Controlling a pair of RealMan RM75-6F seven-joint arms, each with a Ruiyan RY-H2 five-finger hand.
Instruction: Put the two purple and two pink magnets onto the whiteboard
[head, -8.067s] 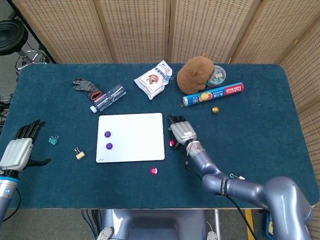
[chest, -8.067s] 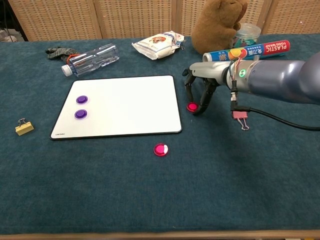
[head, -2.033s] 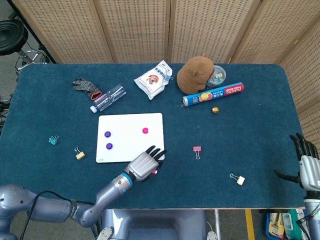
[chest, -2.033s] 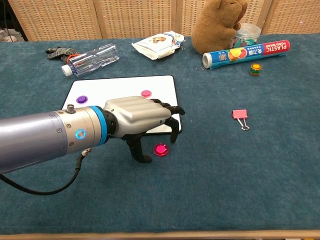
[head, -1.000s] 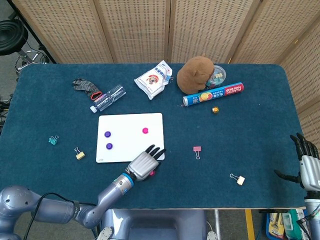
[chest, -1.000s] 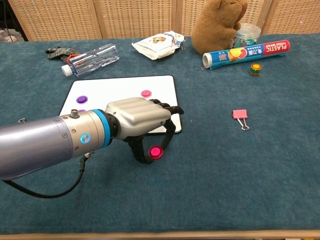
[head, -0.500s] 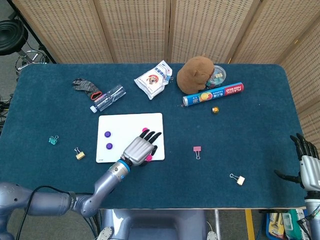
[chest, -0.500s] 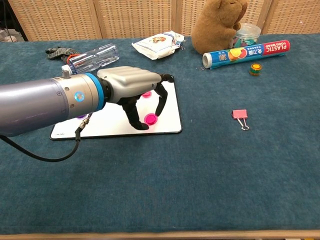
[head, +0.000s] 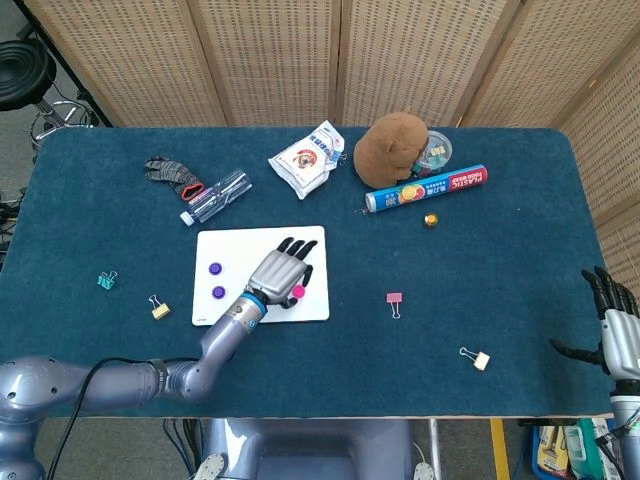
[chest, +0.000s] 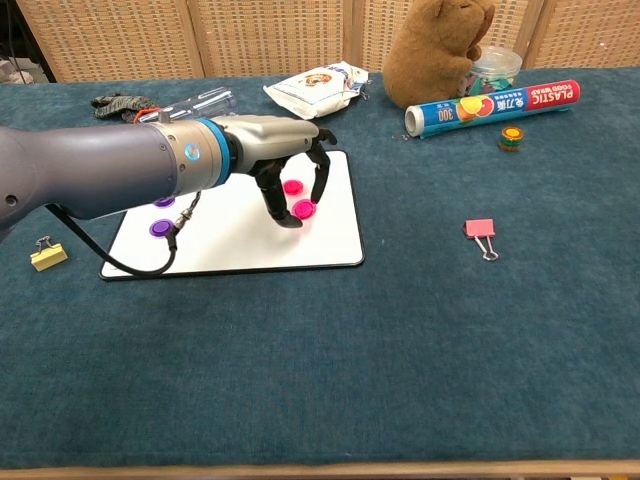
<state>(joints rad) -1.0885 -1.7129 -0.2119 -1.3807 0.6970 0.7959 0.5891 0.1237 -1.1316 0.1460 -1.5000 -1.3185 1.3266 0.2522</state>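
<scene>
The left robot hand (chest: 275, 150) reaches over the flat white rectangular whiteboard (chest: 210, 232) and pinches a round pink plastic magnet (chest: 303, 209) between thumb and a fingertip, low over the board's right part. A second pink magnet (chest: 292, 186) lies on the board just behind it, under the curled fingers. Two round purple magnets (head: 215, 281) sit on the board's left part, one nearer than the other.

The chest view shows the pinch and both pink magnets plainly; from the head view the hand's back covers the far magnet and only the pinched one peeks out at its right edge. The head view alone shows the right robot hand (head: 613, 328), fingers spread and empty, at the near right corner of the dark blue cloth-covered counter (head: 520, 270).

Along the far side lie a clear plastic bottle (chest: 200, 102), a white snack packet (chest: 315, 88), a brown plush bear (chest: 436, 48) and a blue cylindrical tube (chest: 493, 105). A pink binder clip (chest: 481, 233) lies right of the board; a yellow binder clip (chest: 46, 253) lies left. Woven folding screens (head: 300, 60) stand behind. The near strip of counter is bare felt.
</scene>
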